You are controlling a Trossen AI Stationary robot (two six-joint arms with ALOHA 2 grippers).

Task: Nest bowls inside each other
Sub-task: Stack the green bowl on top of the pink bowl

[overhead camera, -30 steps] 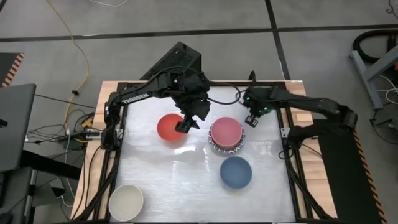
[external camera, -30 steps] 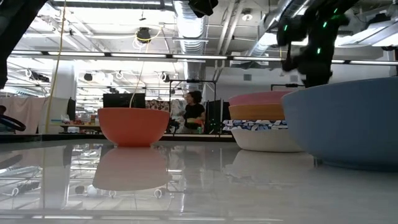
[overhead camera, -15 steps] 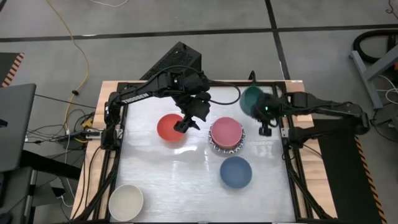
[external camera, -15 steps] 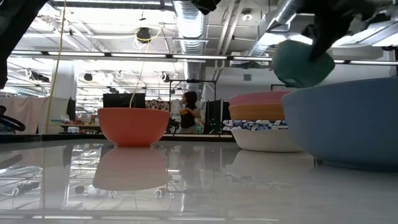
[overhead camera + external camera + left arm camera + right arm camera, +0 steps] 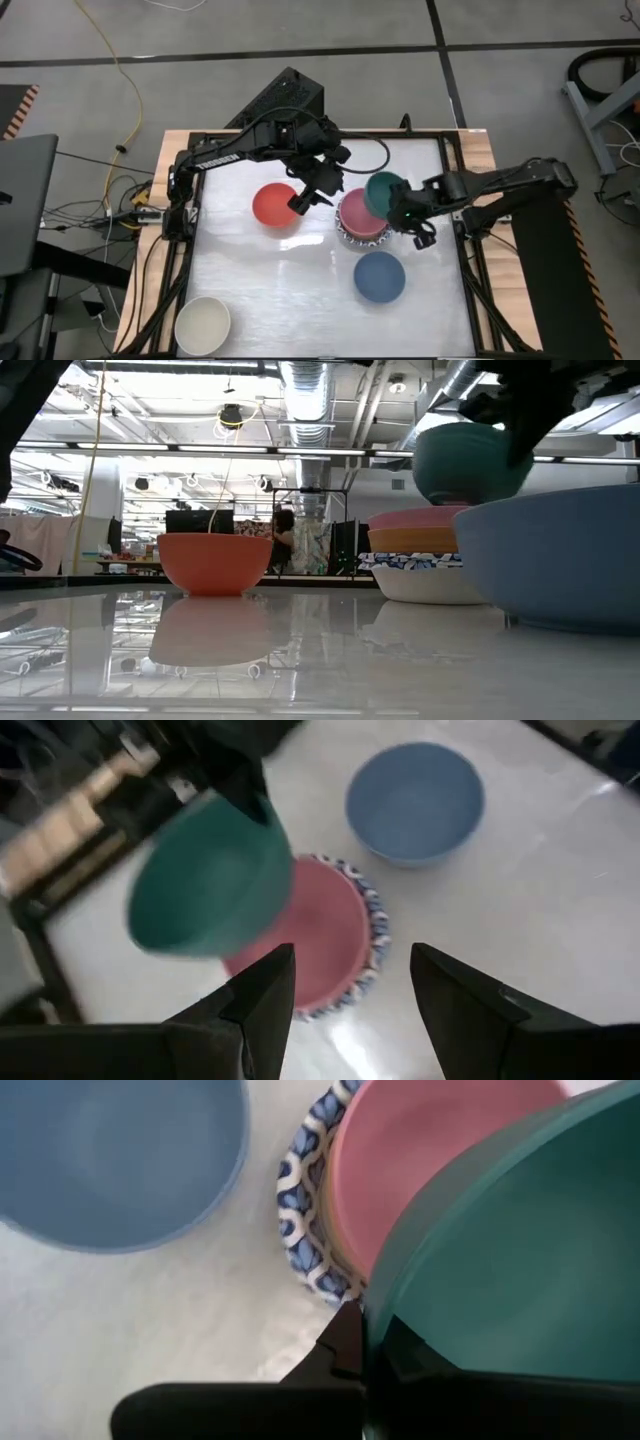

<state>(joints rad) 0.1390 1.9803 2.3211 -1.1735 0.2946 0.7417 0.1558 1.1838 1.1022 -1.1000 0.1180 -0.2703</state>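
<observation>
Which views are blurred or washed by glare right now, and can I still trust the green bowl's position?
Left wrist view: green bowl motion-smeared, blue bowl soft. Right wrist view: everything close and soft. Low view: glossy table mirrors the orange bowl and ceiling lights. High view: sharpest, showing the right tool holding the green bowl over the pink-topped stack.

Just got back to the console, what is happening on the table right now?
The right gripper holds a dark green bowl in the air over the edge of the stack topped by a pink bowl. The left gripper hovers open beside the red bowl. The blue bowl and cream bowl sit loose.
</observation>
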